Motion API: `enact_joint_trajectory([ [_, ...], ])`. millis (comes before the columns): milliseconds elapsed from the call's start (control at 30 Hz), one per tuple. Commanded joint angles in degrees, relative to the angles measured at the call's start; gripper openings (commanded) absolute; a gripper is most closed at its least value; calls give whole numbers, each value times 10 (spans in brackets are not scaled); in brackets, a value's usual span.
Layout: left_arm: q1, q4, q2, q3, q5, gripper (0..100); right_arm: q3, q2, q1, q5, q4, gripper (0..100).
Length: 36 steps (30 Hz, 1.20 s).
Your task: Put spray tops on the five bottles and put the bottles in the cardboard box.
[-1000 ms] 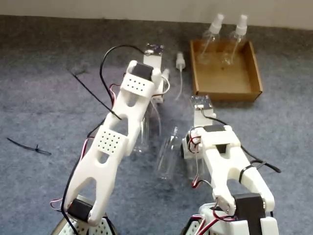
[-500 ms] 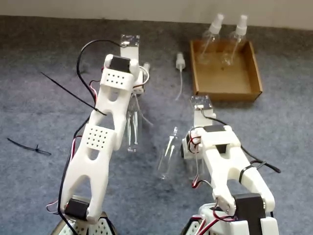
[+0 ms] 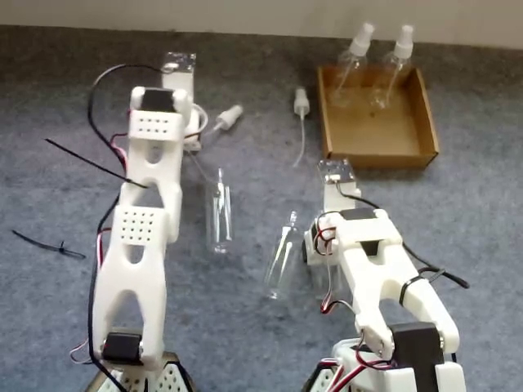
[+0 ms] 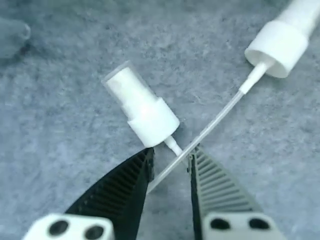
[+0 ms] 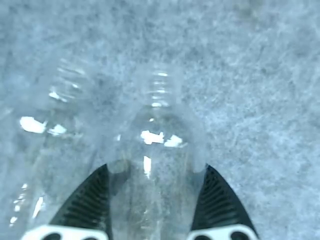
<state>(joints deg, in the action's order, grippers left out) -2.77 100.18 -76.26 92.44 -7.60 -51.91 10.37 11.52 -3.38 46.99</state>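
My left gripper stands narrowly open left of the middle of the carpet. The thin tube of one white spray top runs between its fingers, unpinched. A second spray top lies just past the fingertips. A third spray top lies beside the cardboard box, which holds two capped bottles. My right gripper is shut on a clear capless bottle. Two more capless bottles lie on the carpet, one at centre left, the other beside the right gripper.
A black zip tie lies at the left edge of the carpet. The left arm's black cable loops out beside it. A pale wall runs along the far side behind the box.
The left arm swung left and away from the box, and a spray top with its tube shifted left along with it. The right arm and its bottle kept still.
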Motion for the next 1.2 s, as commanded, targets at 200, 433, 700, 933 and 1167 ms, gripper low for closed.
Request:
enact_joint_trajectory([
  [200,-151,6,36,-84,143,114,-3,0,2,-11,-17,6],
  [433,-199,6,37,-135,251,112,-3,-4,2,-11,-17,6],
  [700,-235,6,49,-117,291,116,-3,-4,2,-11,-17,6],
  [933,-225,7,137,-119,282,139,-3,-4,2,-11,-17,6],
  [1167,-229,7,303,-199,257,300,-3,-4,2,-11,-18,6],
])
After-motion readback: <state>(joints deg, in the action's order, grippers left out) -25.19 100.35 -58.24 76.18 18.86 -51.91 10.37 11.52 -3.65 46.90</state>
